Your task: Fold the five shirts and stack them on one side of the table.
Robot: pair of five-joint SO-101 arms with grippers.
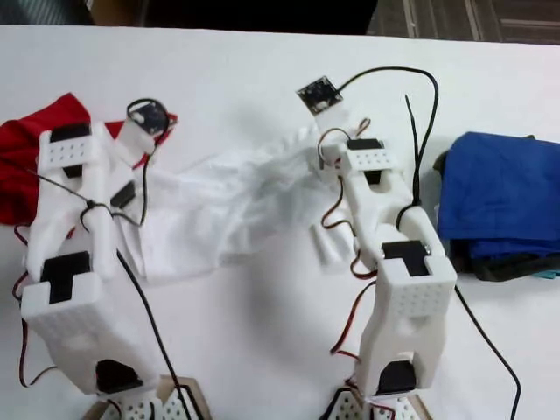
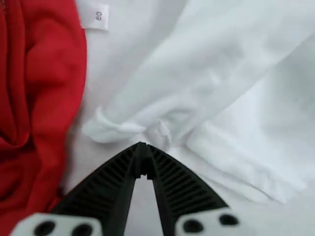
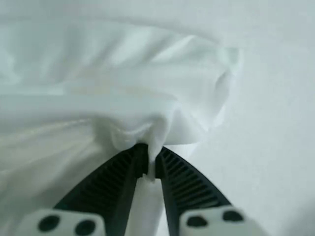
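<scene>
You will find the white shirt (image 1: pixel 236 197) crumpled at mid-tabletop (image 1: pixel 262 350), between both arms. The left gripper (image 2: pixel 142 162) is closed and empty just short of a bunched edge beside the red shirt (image 2: pixel 39 88). The right gripper (image 3: pixel 146 164) grasps the opposite edge, with fabric between its jaws.

Readable print on shirt tag (image 2: pixel 96 17)
</scene>
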